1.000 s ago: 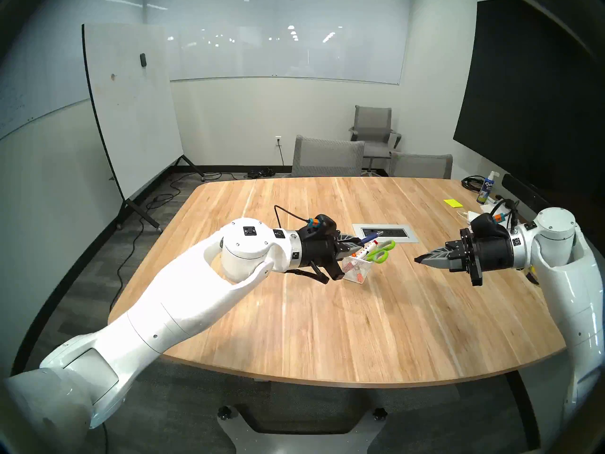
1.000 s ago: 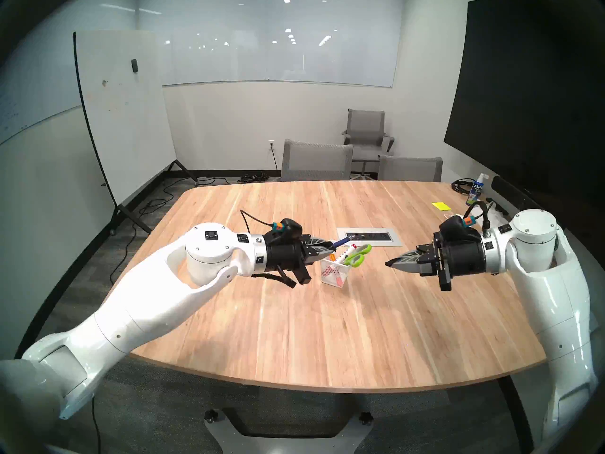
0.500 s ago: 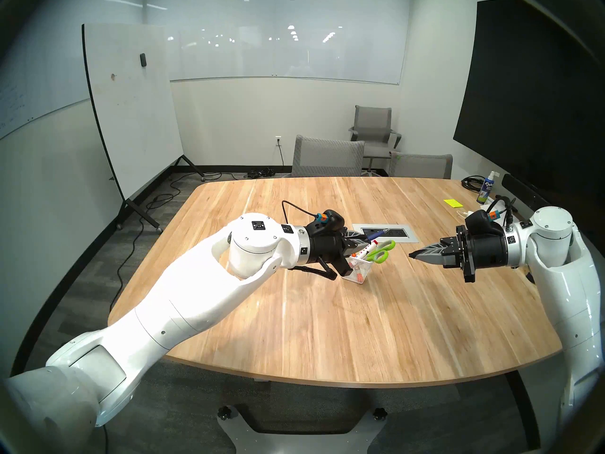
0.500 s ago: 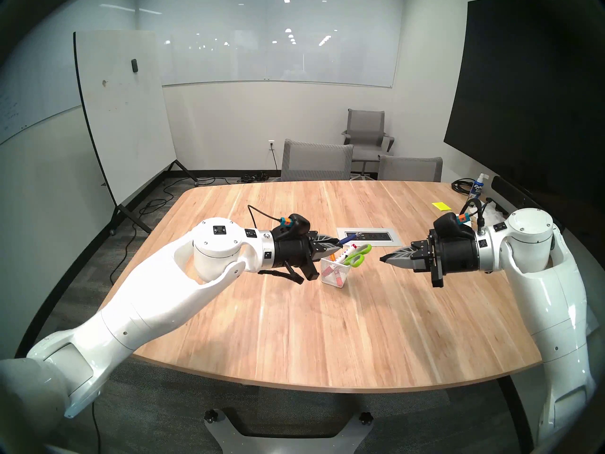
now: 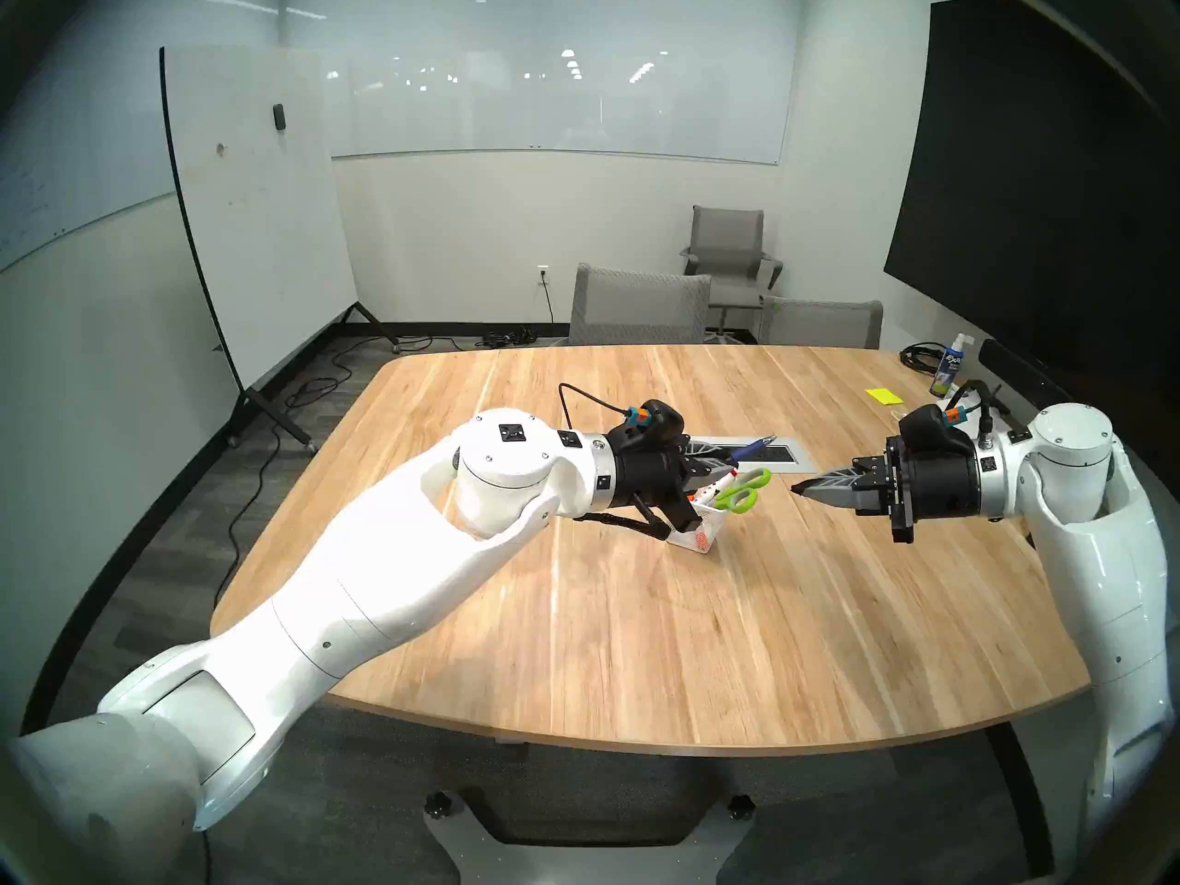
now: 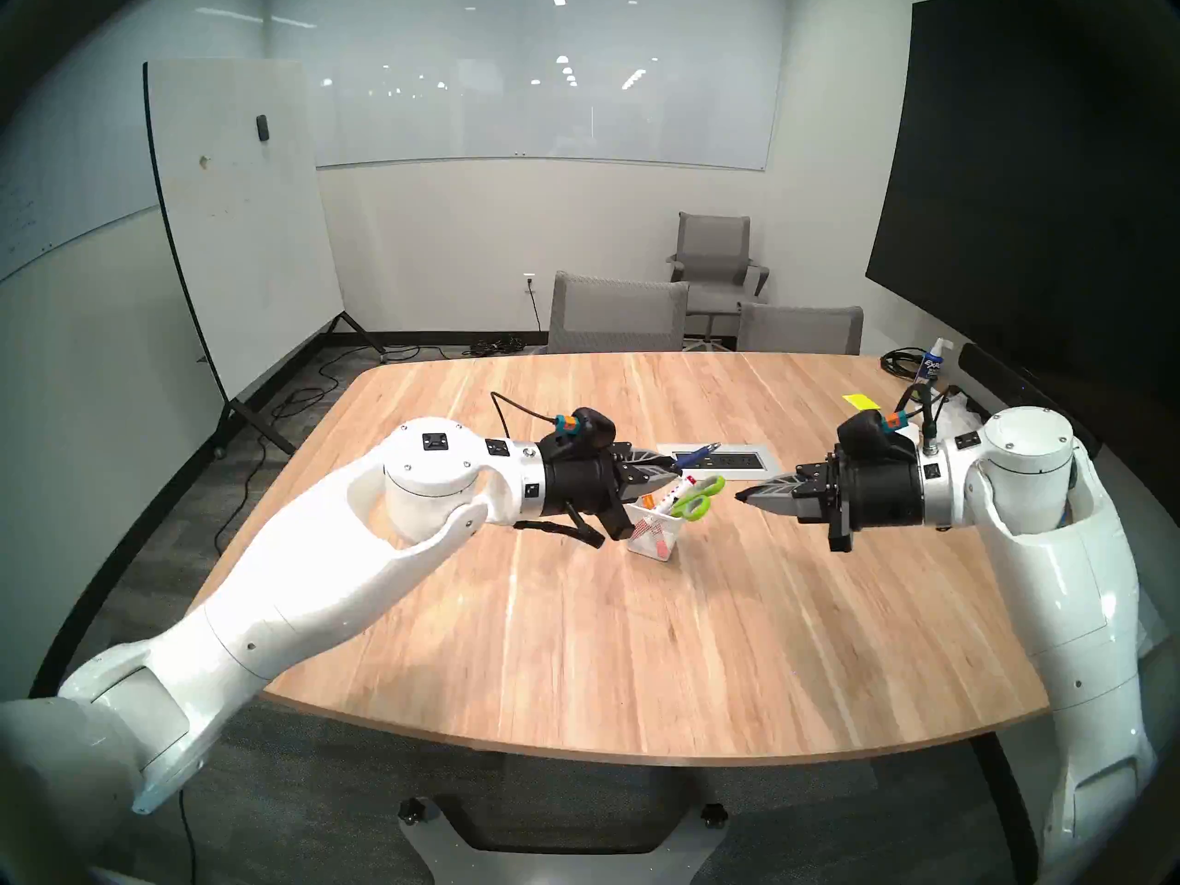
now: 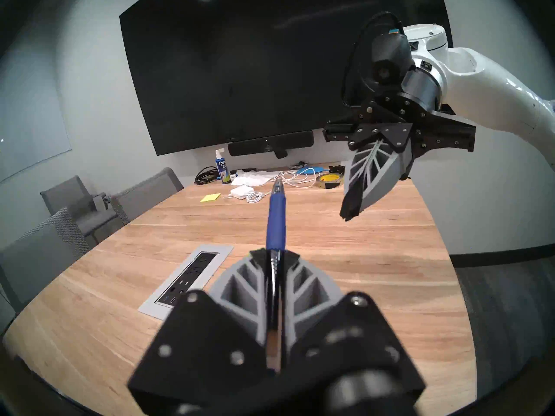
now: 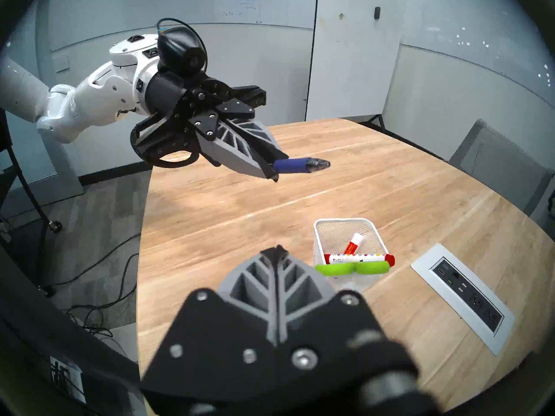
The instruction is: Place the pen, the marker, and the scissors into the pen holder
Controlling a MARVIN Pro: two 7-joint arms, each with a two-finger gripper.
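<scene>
The back half of the slim blue pen point(image 7: 276, 217) is hidden between the grey fingers point(image 7: 240, 289) of the left gripper point(image 7: 274, 251); the silver blades of the lime-green scissors point(image 8: 354, 269) are hidden down in the white wire-mesh cup point(image 8: 332, 226); in the head views the left gripper covers the cup's near side point(image 5: 699, 539); the label on the blue spray bottle point(image 5: 949, 369) reads EXPO.

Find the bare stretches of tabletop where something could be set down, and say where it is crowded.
Free: the wide near half of the table, from the pen holder to the front edge, and the far left stretch behind the left gripper. Crowded: the far right corner, with spray bottle, sticky notes and cables.
</scene>
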